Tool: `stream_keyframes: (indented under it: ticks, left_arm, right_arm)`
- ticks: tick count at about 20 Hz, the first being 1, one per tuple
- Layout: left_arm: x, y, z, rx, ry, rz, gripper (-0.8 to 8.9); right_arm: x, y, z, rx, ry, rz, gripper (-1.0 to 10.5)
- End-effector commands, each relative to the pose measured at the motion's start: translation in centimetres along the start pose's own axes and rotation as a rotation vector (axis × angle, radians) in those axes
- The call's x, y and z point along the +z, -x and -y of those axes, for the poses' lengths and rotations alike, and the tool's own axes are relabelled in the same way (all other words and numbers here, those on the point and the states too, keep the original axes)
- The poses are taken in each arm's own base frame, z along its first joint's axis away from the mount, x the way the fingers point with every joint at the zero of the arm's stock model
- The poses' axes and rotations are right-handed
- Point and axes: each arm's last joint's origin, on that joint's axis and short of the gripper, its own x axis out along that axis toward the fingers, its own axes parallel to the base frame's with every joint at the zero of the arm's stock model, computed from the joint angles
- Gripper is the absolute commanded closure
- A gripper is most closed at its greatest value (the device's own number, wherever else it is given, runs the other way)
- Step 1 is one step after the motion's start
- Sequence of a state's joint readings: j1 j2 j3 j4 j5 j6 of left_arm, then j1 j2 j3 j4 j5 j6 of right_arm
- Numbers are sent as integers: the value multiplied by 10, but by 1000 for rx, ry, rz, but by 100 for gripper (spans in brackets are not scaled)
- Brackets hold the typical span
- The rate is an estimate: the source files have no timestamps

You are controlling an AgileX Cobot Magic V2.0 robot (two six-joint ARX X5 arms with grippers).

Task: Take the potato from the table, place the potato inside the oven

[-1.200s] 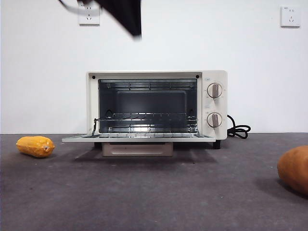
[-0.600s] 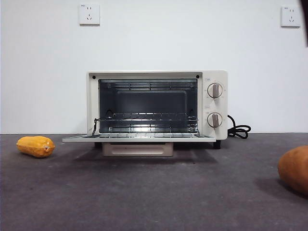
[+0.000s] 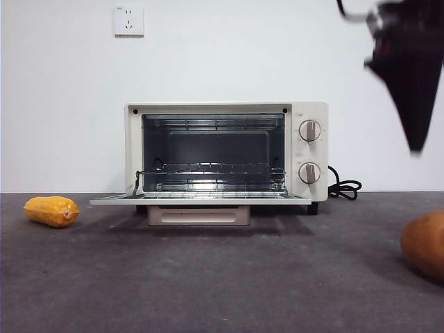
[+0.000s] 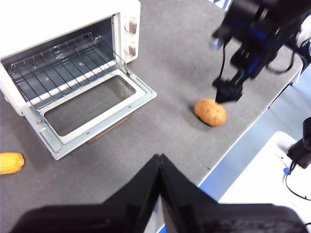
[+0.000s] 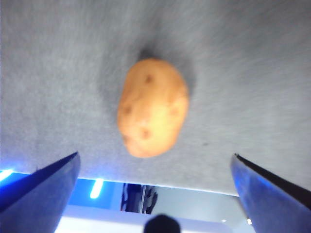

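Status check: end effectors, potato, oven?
Right end effector open, above the potato, no contact. Left end effector shut, waiting. Potato on the table; oven door open, path clear.

this looked like a robot test room, not a real kitchen. the oven (image 3: 225, 156) sat on a rough dark grey table (image 3: 208, 284) with no counter, sink or cupboards around it. behind it was a bare white wall (image 3: 62, 104) with a plain power socket (image 3: 128, 21) high up. the oven's black cord (image 3: 343, 187) lay loose on the table. from the left wrist view, the table edge was blue (image 4: 243, 160), and past it there was a white stand (image 4: 257, 179) with black wires (image 4: 296, 179). a black robot arm (image 4: 252, 39) with cables hung over the table, like in a lab
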State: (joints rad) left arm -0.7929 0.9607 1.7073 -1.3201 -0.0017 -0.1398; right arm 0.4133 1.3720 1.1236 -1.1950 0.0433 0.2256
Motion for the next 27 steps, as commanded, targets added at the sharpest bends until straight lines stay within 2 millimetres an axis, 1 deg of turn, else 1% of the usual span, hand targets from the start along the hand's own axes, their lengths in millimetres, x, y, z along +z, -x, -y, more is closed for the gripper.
stream_keyframes:
  ticks: [1, 4, 8, 11, 15, 17, 18, 20, 21, 22, 24, 26, 27]
  left_arm:
    - [-2, 5, 0, 0, 8, 18, 819]
    - [-2, 7, 0, -1, 8, 23, 819]
    - [-2, 7, 0, -1, 8, 23, 819]
    - [-1, 4, 0, 0, 8, 16, 819]
    - [-1, 3, 0, 0, 7, 12, 819]
    - [-1, 3, 0, 0, 8, 12, 819]
    - [-1, 3, 0, 0, 8, 13, 819]
    - [-1, 3, 0, 0, 8, 13, 819]
    - [-1, 3, 0, 0, 7, 13, 819]
    - [-1, 3, 0, 0, 7, 13, 819]
    - [-1, 3, 0, 0, 7, 13, 819]
    - [-1, 3, 0, 0, 7, 13, 819]
    - [-1, 3, 0, 0, 7, 13, 819]
  right_arm:
    - [-6, -32, -1, 18, -16, -20, 398]
    - [-8, -53, -2, 35, -45, 22, 398]
    - [-8, -63, -2, 78, -70, 57, 398]
    - [-4, -72, -3, 76, -91, 81, 411]
    - [3, -96, -6, 53, -91, 4, 411]
    - [5, -103, -7, 50, -91, -6, 429]
    - [6, -103, -7, 51, -92, -5, 523]
    - [5, -103, -7, 50, -92, -9, 826]
    - [4, -102, -7, 47, -91, -19, 926]
    - [3, -101, -6, 47, -91, -23, 920]
    - [1, -89, -9, 67, -85, -16, 918]
    - [6, -64, -16, 136, -61, 51, 918]
    - [11, -46, -22, 196, -44, 114, 918]
